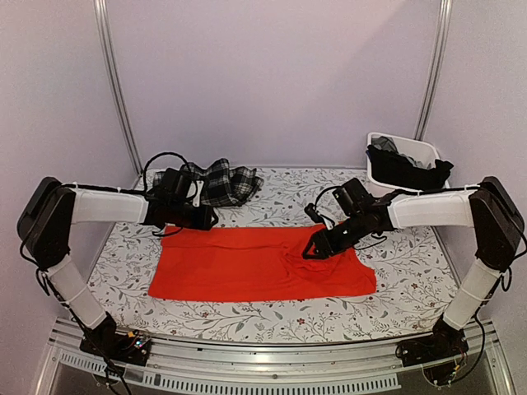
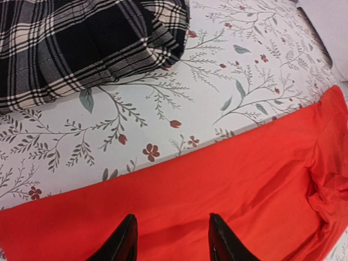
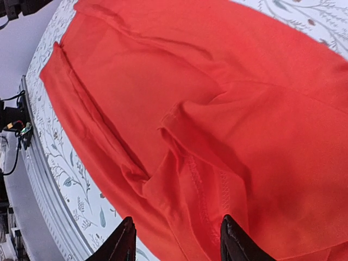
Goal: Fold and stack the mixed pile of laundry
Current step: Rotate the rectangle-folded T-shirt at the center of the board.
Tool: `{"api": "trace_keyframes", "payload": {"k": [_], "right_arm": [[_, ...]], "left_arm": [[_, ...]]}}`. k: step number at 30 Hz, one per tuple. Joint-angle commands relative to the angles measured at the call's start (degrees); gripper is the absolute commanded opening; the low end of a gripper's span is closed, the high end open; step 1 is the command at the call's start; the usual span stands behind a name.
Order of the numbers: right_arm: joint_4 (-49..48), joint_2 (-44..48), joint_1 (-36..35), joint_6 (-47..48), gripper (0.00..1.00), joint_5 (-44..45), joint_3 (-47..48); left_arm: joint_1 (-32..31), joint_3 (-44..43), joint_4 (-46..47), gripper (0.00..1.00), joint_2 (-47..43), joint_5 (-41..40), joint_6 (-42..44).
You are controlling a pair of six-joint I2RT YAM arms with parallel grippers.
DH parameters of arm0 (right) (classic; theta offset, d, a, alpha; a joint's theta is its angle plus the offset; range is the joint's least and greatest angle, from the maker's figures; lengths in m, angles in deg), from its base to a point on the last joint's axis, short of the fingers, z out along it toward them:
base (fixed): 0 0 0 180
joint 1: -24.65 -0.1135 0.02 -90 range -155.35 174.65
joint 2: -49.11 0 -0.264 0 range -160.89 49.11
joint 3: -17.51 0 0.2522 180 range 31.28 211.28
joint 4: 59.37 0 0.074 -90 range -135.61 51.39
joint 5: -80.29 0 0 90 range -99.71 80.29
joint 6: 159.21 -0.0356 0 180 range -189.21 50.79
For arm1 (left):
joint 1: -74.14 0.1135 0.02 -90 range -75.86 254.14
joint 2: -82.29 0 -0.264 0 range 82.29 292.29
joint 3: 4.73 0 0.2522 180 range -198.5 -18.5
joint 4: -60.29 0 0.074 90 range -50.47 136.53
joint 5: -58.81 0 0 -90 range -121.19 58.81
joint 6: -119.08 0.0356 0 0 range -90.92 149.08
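- Left gripper (image 2: 172, 217) hovers low over the far left edge of the orange-red garment (image 1: 247, 263). Its fingers stand moderately apart with only flat cloth showing between them, so we read it as open and holding nothing.
- Just beyond it, at the far left of the floral tablecloth (image 1: 395, 271), lies the black-and-white plaid garment (image 1: 222, 183). It is bunched rather than squared off and lies apart from the orange-red cloth, with a strip of bare tablecloth between them. We take it as parked there to leave the middle free as a folding area.
- We see the orange-red garment spread as a long flat band across the middle of the table, left to right. Most of it is smooth. Toward the right a stitched hem is doubled over and ridged, so that end looks less tidy. We judge the fold as begun but not finished.
- Right gripper (image 3: 176, 218) hangs over that rumpled right part, its fingers also parted and nothing pinched between them. We think both arms sit at opposite ends so that each can take a corner and keep the cloth taut.
- At the far right stands a white bin (image 1: 428, 150) with dark garments (image 1: 408, 170) draped over its rim, well apart from the band. We suppose they wait their turn.
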Motion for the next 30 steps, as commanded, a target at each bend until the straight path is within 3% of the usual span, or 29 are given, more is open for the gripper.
{"api": "trace_keyframes", "payload": {"k": [1, 7, 14, 25, 28, 30], "right_arm": [[0.4, -1.3, -0.3, -4.8, 0.51, 13.0, 3.2], [1.1, -8.1, -0.2, -5.4, 0.49, 18.4, 4.4], [3.7, -16.3, -0.2, -1.9, 0.46, 23.9, 10.1], [11.8, -36.2, 2.7, 7.8, 0.44, 36.0, 39.3], [15.6, -40.6, 3.0, 11.5, 0.44, 39.5, 48.9], [16.1, -40.7, 3.0, 12.4, 0.45, 39.9, 50.4]], "left_arm": [[1.1, -2.6, -4.2, 0.44, 4.7, -3.3, -1.2], [1.6, -2.1, -6.6, 0.38, 9.8, -7.2, -3.9], [1.9, 3.4, -6.6, 0.32, 8.9, -6.7, -7.0], [0.4, 17.0, -6.2, 0.27, -2.1, -5.0, -14.6], [-4.4, 17.7, -5.4, 0.25, -3.8, -1.1, -14.5], [-10.0, 15.7, -6.0, 0.26, -3.2, -0.1, -12.6]]}}
